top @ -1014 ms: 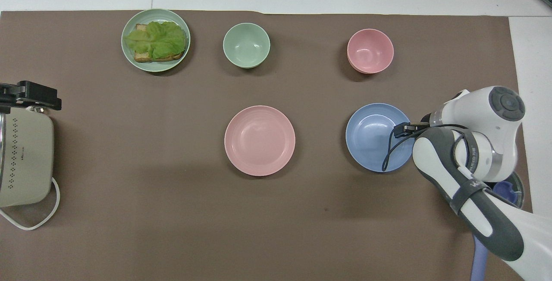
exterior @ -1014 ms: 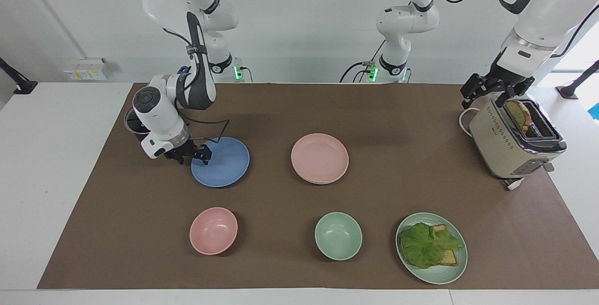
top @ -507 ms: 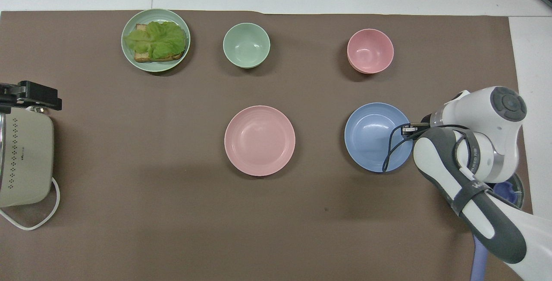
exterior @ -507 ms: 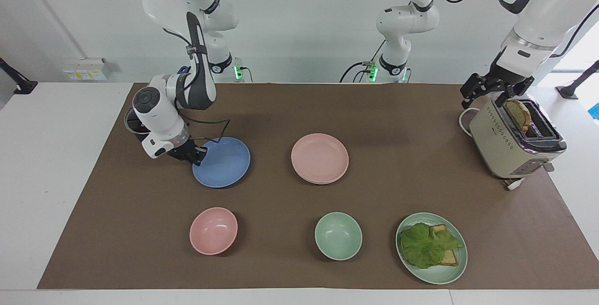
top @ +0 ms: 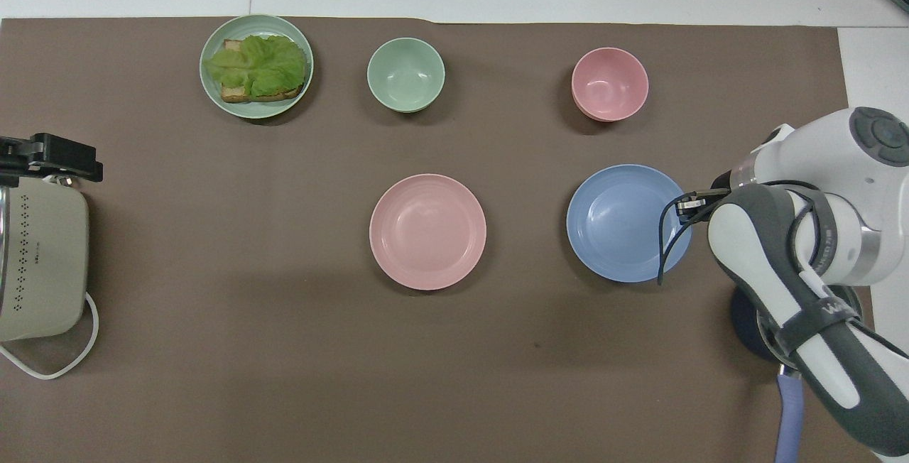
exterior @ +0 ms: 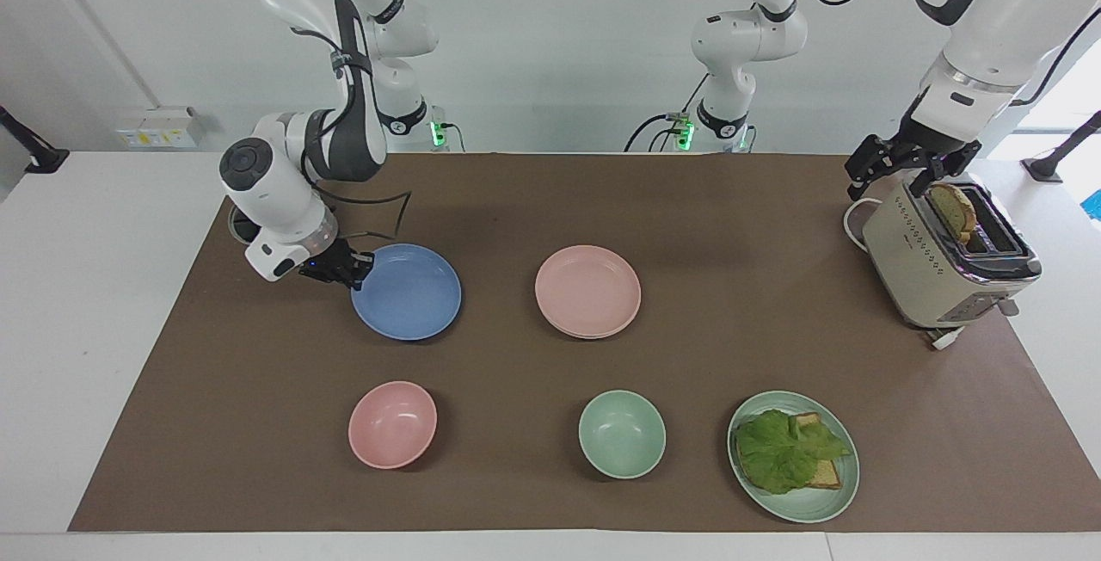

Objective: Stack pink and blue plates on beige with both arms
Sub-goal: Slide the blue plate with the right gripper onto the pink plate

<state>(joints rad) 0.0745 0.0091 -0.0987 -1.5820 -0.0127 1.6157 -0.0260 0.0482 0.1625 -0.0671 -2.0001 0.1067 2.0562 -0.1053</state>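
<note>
My right gripper (exterior: 354, 267) (top: 687, 205) is shut on the rim of the blue plate (exterior: 409, 292) (top: 625, 225), at the plate's edge toward the right arm's end of the table. That plate hangs slightly above the brown mat. The pink plate (exterior: 587, 288) (top: 427, 230) lies at the middle of the mat. No second rim shows under its edge, and the beige plate is not in view. My left gripper (exterior: 910, 169) (top: 50, 158) waits open over the toaster, holding nothing.
A beige toaster (exterior: 938, 273) with a bread slice (exterior: 955, 210) stands at the left arm's end. Farther from the robots sit a pink bowl (exterior: 392, 423), a green bowl (exterior: 621, 434) and a green plate (exterior: 821, 501) with lettuce and bread. A dark pot (top: 749, 324) stands under the right arm.
My right gripper closed on the blue plate's rim and rose a little, taking the plate up off the mat. The left arm has not moved.
</note>
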